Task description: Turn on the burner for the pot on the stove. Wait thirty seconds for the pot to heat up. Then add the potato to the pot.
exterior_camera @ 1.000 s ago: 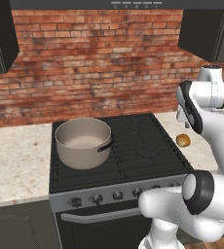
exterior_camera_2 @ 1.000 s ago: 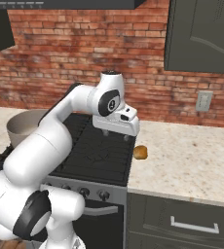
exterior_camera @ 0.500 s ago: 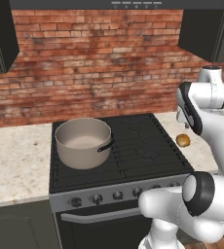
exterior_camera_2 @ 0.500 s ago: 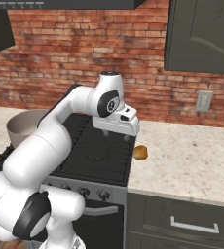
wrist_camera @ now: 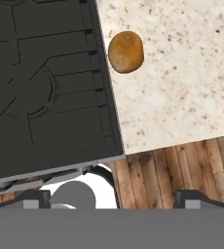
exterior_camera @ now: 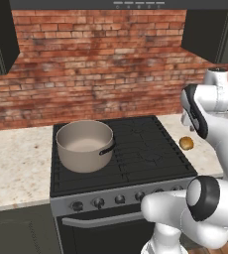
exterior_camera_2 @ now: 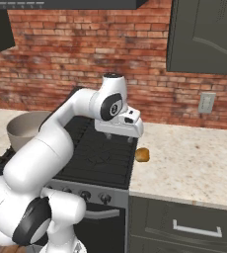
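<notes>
1. Looking from the left base camera: the pot [exterior_camera: 85,145] sits on the front-left burner of the stove [exterior_camera: 136,149], its short dark handle pointing right. The potato [exterior_camera: 186,143] lies on the speckled counter [exterior_camera: 17,163] just right of the stove, well apart from the pot. The arm's wrist hangs above the stove's right edge, but the fingers are hidden from here.
2. From the right base camera the gripper [exterior_camera_2: 119,139] hovers over the right side of the stove [exterior_camera_2: 100,153], above the grates and touching nothing. The potato [exterior_camera_2: 142,154] rests on the counter [exterior_camera_2: 194,168] just beside the stove's edge, a little right of and below the gripper. The pot [exterior_camera_2: 21,129] peeks out behind the arm at far left. Fingers look set apart with nothing between them.
3. Hand camera looks straight down: the potato [wrist_camera: 126,52] on the counter [wrist_camera: 182,82], right beside the stove's edge [wrist_camera: 46,82]. The two finger tips stand wide apart at the bottom corners, so the gripper [wrist_camera: 111,200] is spread and empty.
</notes>
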